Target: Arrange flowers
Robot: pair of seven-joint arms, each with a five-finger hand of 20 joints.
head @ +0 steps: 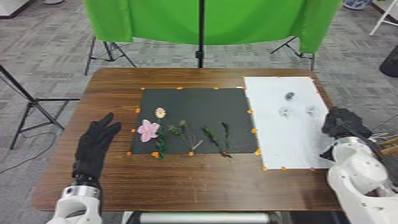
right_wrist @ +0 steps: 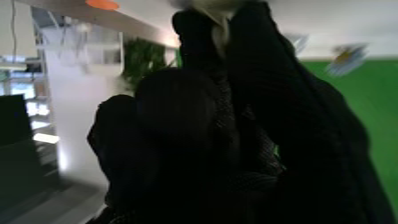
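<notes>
In the head view my left hand (head: pixel 92 145) lies over the table's left side, its fingers straight. Flowers and stems rest on the dark mat (head: pixel 202 92): a pink flower (head: pixel 147 130), a small pale flower (head: pixel 160 113) and several green stems (head: pixel 213 136). Small grey-white pieces (head: pixel 290 95) dot the white sheet (head: pixel 298 140). My right hand (head: pixel 343 124) is at that sheet's right edge. In the right wrist view my right hand (right_wrist: pixel 266 100) pinches a pale green piece (right_wrist: pixel 218 12) between its fingertips. Its far end is cut off.
Orange markers (head: pixel 253 131) line the mat and sheet. A wooden crate (head: pixel 389 145) stands off the table's right edge. Green leaves (right_wrist: pixel 142 59) show beyond my right hand in the wrist view. A green cloth (head: pixel 213 22) hangs behind the table.
</notes>
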